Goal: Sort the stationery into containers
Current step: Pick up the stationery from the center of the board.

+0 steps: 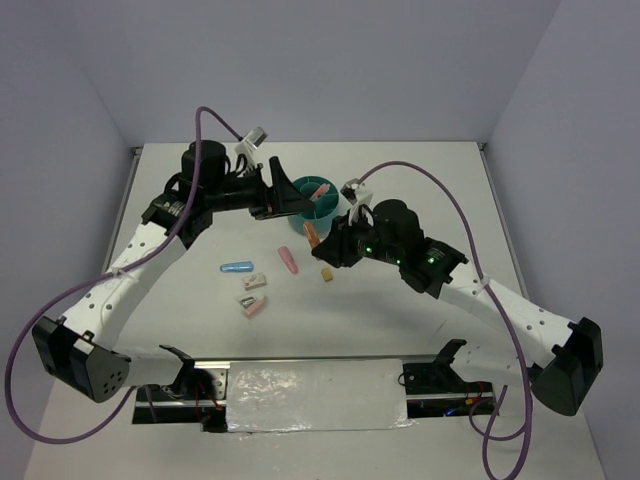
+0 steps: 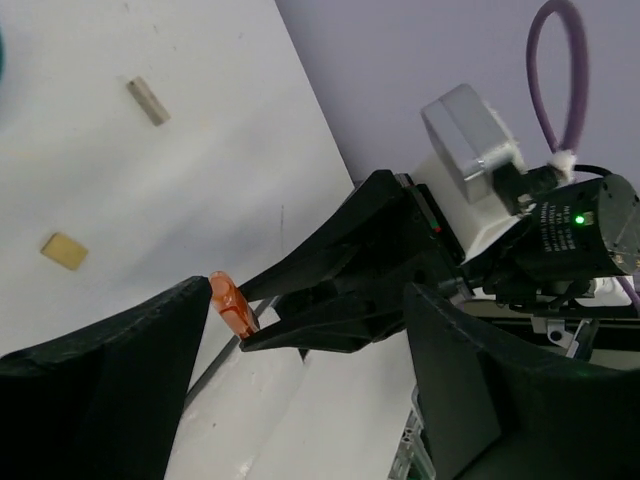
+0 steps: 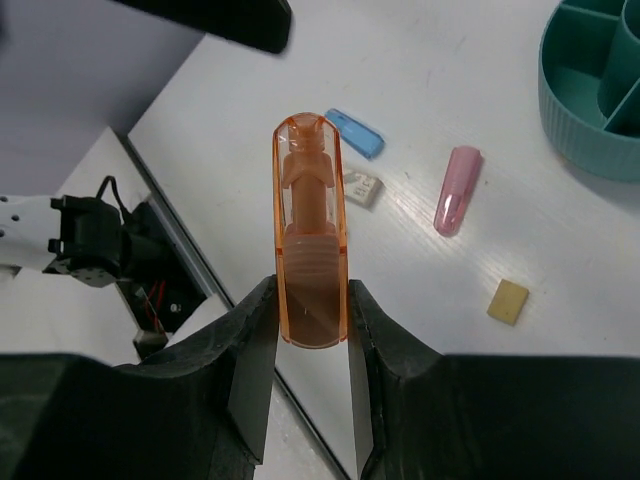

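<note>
My right gripper (image 3: 311, 292) is shut on an orange capsule (image 3: 311, 230) and holds it above the table; it also shows in the top view (image 1: 311, 232), just below the round teal tub (image 1: 300, 186). My left gripper (image 1: 291, 205) is open and empty beside the tub's left side. In the left wrist view it (image 2: 310, 300) faces the right gripper and the orange capsule (image 2: 232, 303). A pink capsule (image 1: 289, 261), a light-blue capsule (image 1: 237, 268) and a tan block (image 1: 327, 274) lie on the table. A pink piece (image 1: 320, 190) lies in the tub.
A grey-white block (image 1: 256, 282), another small block (image 1: 247, 299) and a pink-white block (image 1: 254, 309) lie left of centre. A white sheet (image 1: 315, 393) covers the rail at the near edge. Purple cables arc over both arms.
</note>
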`<move>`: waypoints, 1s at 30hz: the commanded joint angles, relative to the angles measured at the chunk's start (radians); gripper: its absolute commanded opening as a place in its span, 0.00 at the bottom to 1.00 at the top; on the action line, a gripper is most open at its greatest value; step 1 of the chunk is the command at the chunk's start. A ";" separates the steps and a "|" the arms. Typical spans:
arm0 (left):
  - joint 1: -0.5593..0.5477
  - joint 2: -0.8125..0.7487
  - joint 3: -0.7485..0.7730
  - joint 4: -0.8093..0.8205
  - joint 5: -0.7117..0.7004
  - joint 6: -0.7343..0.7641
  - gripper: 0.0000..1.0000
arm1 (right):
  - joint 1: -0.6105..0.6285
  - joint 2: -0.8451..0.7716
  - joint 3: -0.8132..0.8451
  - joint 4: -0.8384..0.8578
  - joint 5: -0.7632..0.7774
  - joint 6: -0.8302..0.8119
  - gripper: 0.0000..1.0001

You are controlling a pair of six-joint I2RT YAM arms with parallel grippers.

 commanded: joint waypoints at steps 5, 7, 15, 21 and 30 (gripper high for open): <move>-0.058 0.070 0.077 -0.082 0.009 0.025 0.79 | 0.005 -0.040 0.101 0.009 0.030 -0.017 0.00; -0.061 0.071 0.076 -0.085 0.009 0.022 0.77 | 0.007 -0.037 0.113 0.000 0.032 -0.024 0.00; -0.069 0.093 0.100 -0.099 0.002 0.025 0.42 | 0.011 -0.038 0.138 -0.014 0.043 -0.031 0.00; -0.076 0.105 0.116 -0.070 0.016 0.018 0.18 | 0.020 -0.045 0.143 -0.020 0.038 -0.034 0.00; -0.078 0.162 0.276 -0.152 -0.066 0.122 0.00 | 0.016 -0.118 0.077 -0.008 0.072 -0.027 0.58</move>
